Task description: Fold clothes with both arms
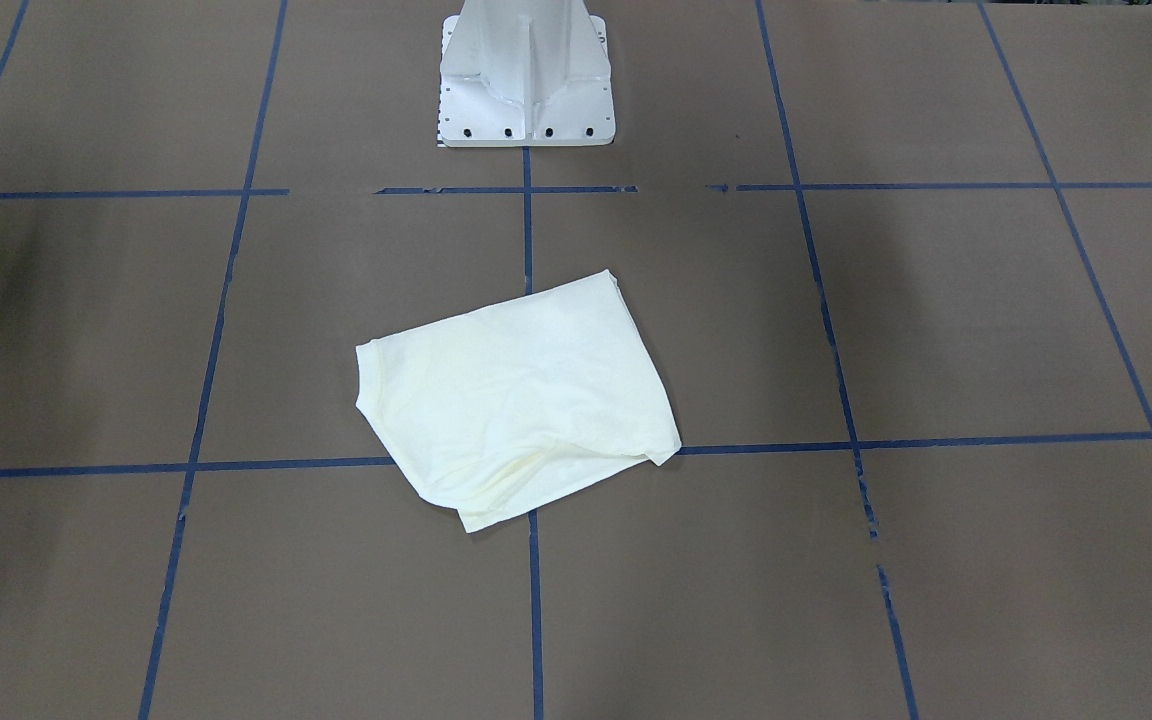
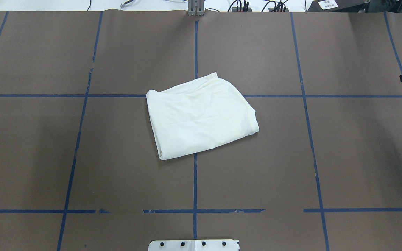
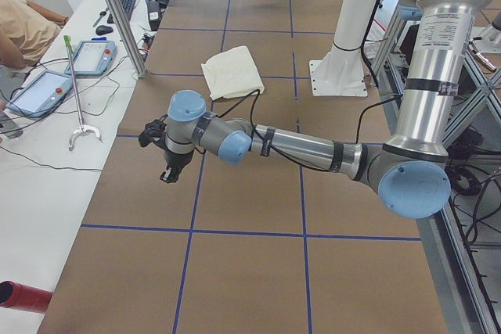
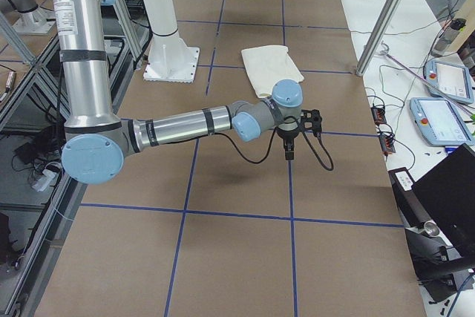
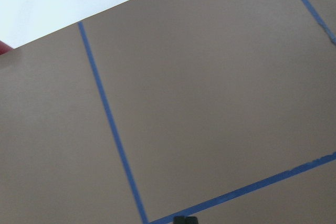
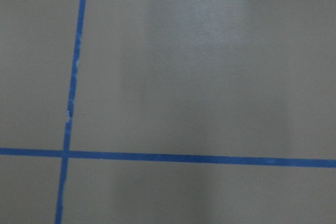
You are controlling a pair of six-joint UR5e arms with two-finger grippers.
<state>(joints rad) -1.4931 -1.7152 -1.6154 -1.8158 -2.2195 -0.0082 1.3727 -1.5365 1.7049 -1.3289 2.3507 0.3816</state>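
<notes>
Brown paper covers the whole table, which blue tape lines divide into large rectangles.

1. Left arm: it reaches low and nearly level from the robot-side edge toward the operators' edge, at the table's left end. It is well apart from the garment.
2. Right arm: it takes the mirrored pose at the table's right end, with its forearm level above the paper.
3. White pedestal base: it is bolted at the middle of the robot-side edge, on the centre tape line.
4. Cream T-shirt: it lies flat at the table's centre, across the crossing of two tape lines, well apart from every edge and corner. It is folded into a compact four-sided packet set askew to the grid, with its plain side up. A stitched band runs along the side facing the table's right end. A lower layer protrudes at the corner nearest the operators' edge. Light creases cross the top layer.
5. Left gripper: it points down above bare paper near the operators' edge. Its fingers are almost closed.
6. Right gripper: it points down likewise, and its finger state cannot be told.
7. Teach pendants: these lie on a white bench beyond the operators' edge.
</notes>
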